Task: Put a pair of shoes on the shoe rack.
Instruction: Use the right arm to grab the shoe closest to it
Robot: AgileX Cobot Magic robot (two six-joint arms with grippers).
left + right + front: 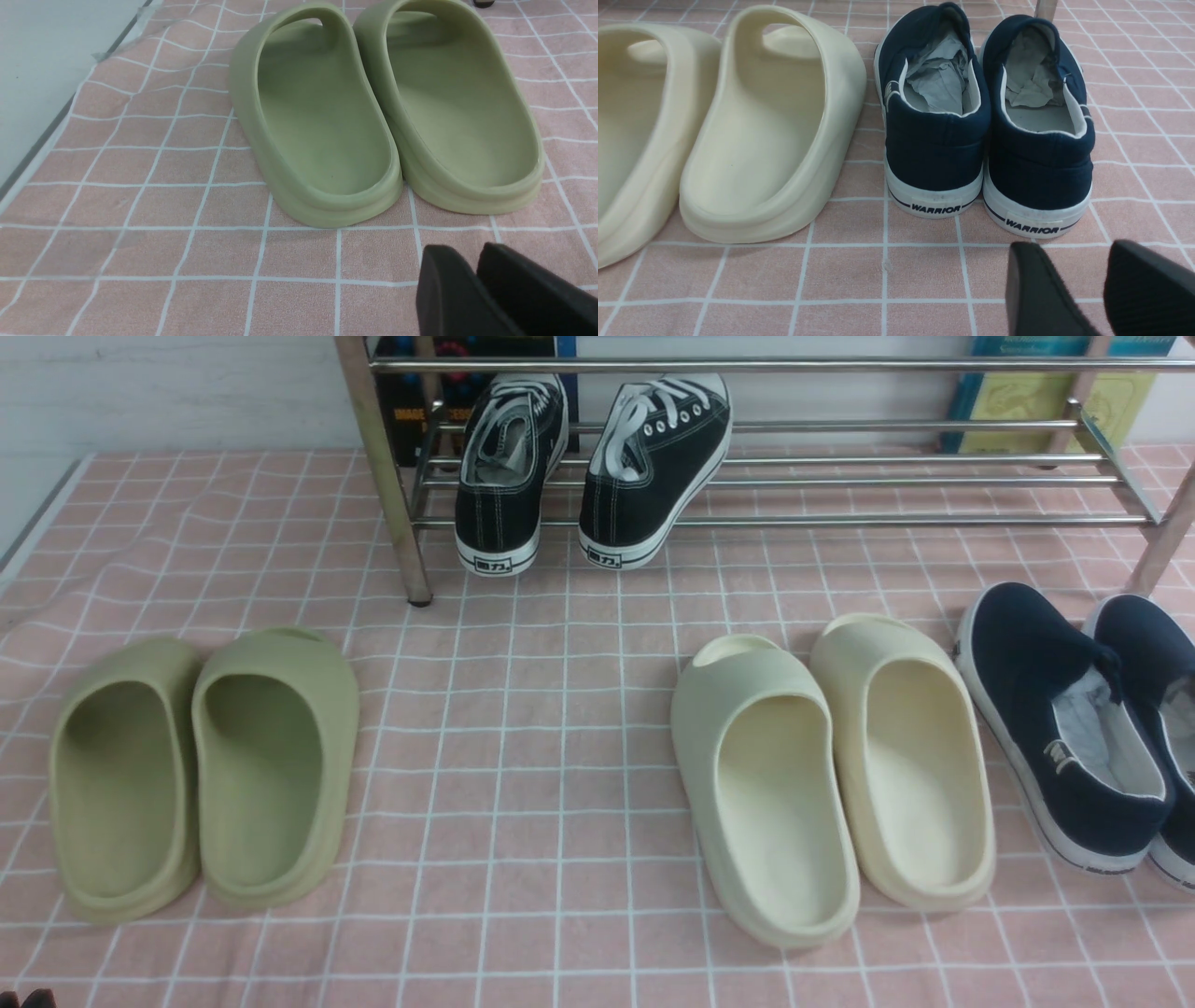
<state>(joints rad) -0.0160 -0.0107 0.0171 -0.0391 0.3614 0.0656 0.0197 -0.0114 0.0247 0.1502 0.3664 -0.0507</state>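
Pair of navy-blue canvas slip-on shoes (1027, 653) on the pink checked cloth (560, 756), in front of the shiny silver metal-tube shoe rack (392, 495).
They stand side by side, just beside the cream foam slides (766, 784). The right gripper (1078, 249) hovers behind their heels, fingers parted, empty. The left gripper (479, 254) grasps nothing; whether its fingers touch, I cannot tell.

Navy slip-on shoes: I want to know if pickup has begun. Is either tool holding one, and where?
Nothing is held. The right tool hangs open, clear of the navy slip-on shoes; the left tool is empty near the olive slides.
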